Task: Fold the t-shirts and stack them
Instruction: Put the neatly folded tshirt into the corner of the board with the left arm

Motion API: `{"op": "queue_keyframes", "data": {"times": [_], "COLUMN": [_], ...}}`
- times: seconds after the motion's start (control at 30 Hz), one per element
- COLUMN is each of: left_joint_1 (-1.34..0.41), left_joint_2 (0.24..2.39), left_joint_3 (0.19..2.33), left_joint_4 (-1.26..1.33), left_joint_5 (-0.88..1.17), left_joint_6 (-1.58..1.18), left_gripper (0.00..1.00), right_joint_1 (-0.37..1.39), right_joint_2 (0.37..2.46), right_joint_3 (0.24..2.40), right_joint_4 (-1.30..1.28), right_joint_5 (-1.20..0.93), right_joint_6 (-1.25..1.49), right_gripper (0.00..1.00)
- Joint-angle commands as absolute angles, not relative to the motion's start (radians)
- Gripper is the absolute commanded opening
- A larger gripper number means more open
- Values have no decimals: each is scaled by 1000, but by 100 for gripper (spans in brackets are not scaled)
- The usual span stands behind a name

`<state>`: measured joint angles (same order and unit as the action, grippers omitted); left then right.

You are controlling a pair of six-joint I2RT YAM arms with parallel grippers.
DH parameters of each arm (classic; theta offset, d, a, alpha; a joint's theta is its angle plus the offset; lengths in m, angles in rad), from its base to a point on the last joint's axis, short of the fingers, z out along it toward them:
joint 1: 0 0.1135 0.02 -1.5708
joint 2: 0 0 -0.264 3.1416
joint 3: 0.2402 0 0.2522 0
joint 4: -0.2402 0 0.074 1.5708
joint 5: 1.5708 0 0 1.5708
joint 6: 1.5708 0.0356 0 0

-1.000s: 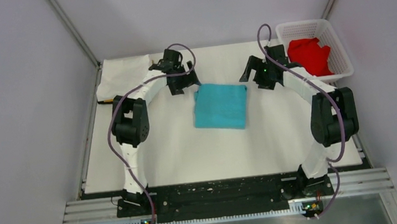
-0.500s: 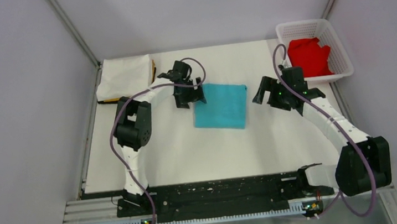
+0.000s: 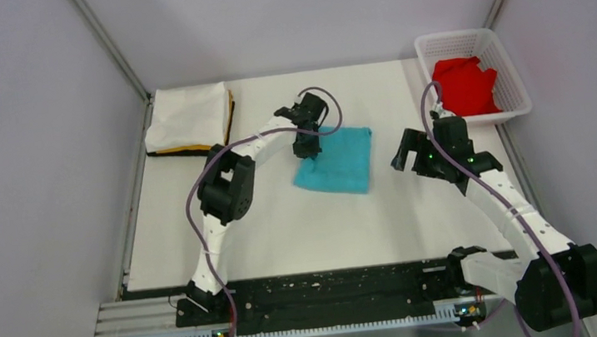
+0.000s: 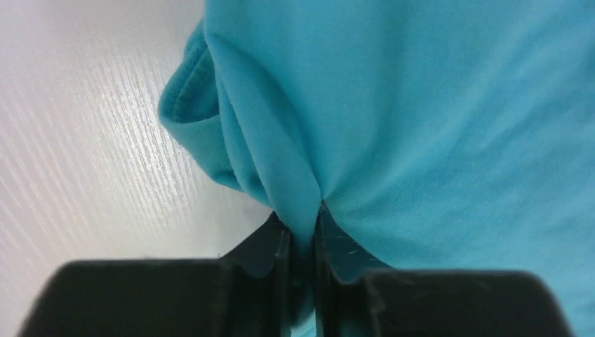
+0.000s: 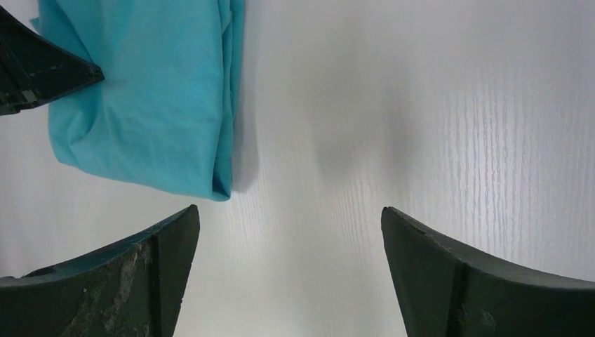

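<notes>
A folded turquoise-blue t-shirt (image 3: 343,162) lies at the table's middle. My left gripper (image 3: 307,147) is at the middle of its left edge and is shut on a pinched fold of the cloth (image 4: 295,189). In the left wrist view the left gripper (image 4: 302,226) has cloth running down between its jaws. My right gripper (image 3: 407,150) hangs open to the right of the shirt, apart from it. In the right wrist view the right gripper (image 5: 288,217) has only bare table between its fingers, with the turquoise shirt (image 5: 147,91) at upper left. A red t-shirt (image 3: 464,84) lies in the basket.
The white lattice basket (image 3: 513,77) stands at the far right corner. A folded white t-shirt (image 3: 189,113) lies on an orange-yellow one (image 3: 190,152) at the far left corner. Grey walls close in the table on both sides.
My left gripper moved right onto the turquoise shirt's left edge and shut on it. The right arm drew back toward the near right, still open.
</notes>
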<state>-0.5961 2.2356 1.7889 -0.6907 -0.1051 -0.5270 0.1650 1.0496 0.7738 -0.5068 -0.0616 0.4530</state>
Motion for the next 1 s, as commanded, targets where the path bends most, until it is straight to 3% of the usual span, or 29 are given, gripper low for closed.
{"op": "queue_keyframes", "data": {"times": [0.0,0.3,0.67,0.97], "left_joint_1": [-608,-589,-471,-387], "left_joint_2": [2359,2202,2028,1987], "left_joint_3": [1908,1872,1764,1831], "left_joint_4": [-878,-812,-497,-423], "left_joint_5": [-328,-678,-828,-849], "left_joint_6": [-541,-375,93,306], "left_gripper": [1,0,0,0], "right_joint_1": [161,161,160,161], "right_joint_2": [1017,994,998,990], "right_joint_3": [765,791,802,797], "right_joint_4": [-521,-535,-536,-531], "right_joint_5": [-29,-12,75,99], "right_joint_6": [429,371,353,351], "right_gripper": [99,99,99,99]}}
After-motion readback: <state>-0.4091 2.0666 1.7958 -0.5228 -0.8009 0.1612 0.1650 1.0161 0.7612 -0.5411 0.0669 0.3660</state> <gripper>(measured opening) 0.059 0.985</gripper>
